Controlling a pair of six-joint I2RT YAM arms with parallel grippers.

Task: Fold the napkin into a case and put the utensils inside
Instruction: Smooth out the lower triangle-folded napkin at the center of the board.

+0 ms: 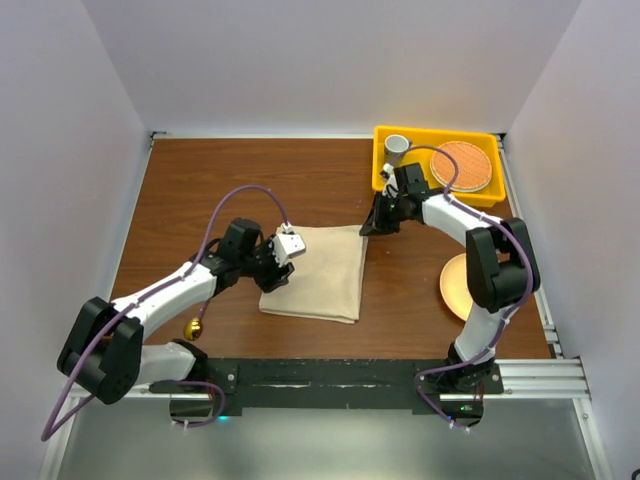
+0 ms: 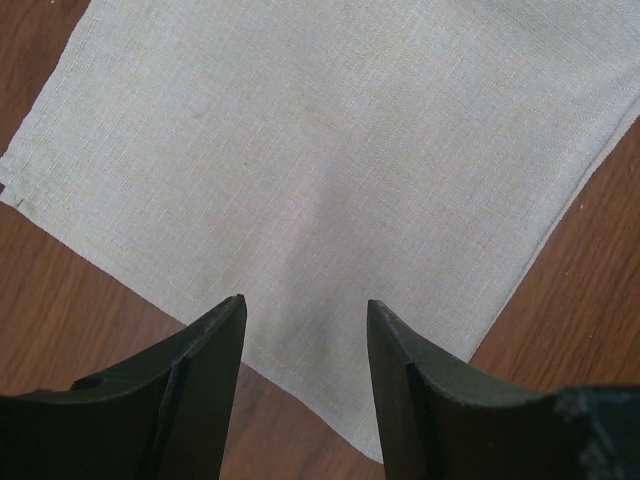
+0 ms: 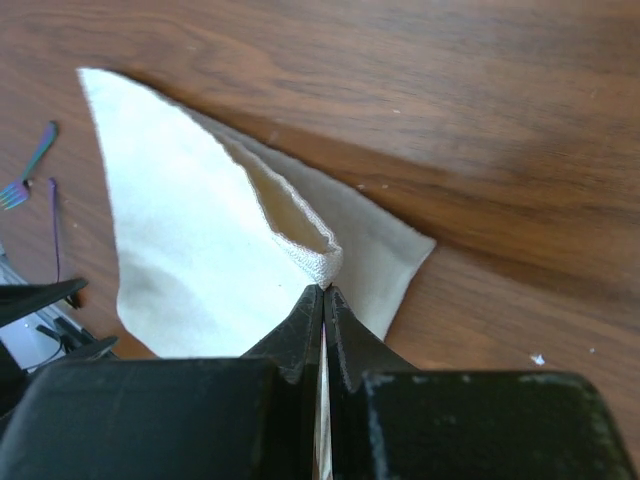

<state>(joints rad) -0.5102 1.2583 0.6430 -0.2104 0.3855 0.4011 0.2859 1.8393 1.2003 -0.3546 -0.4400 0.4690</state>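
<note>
Top external view: napkin (image 1: 315,272) flat, centre of table (image 1: 200,180).
Left gripper (image 2: 305,303): jaws apart, over napkin's 9 o'clock edge.
Right gripper (image 3: 322,292): clamped on napkin's lifted 1 o'clock corner.
Surroundings: yellow bin (image 1: 478,137) at 1 o'clock, holding white cup (image 1: 397,146) and orange disc (image 1: 462,167).
Obscured: peach plate (image 1: 453,285) at 3 o'clock, half behind right arm (image 1: 495,265); spoon (image 1: 192,327) at 8 o'clock, only bowl and part of handle showing; fork (image 3: 30,165) cut off.

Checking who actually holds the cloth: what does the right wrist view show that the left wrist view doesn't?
Right wrist only: the right hand shut on a lifted corner of the napkin, and the fork at the picture's left edge. Left wrist only: the left hand open over a flat stretch of it, gripping nothing. Both: the napkin on the brown table.
</note>
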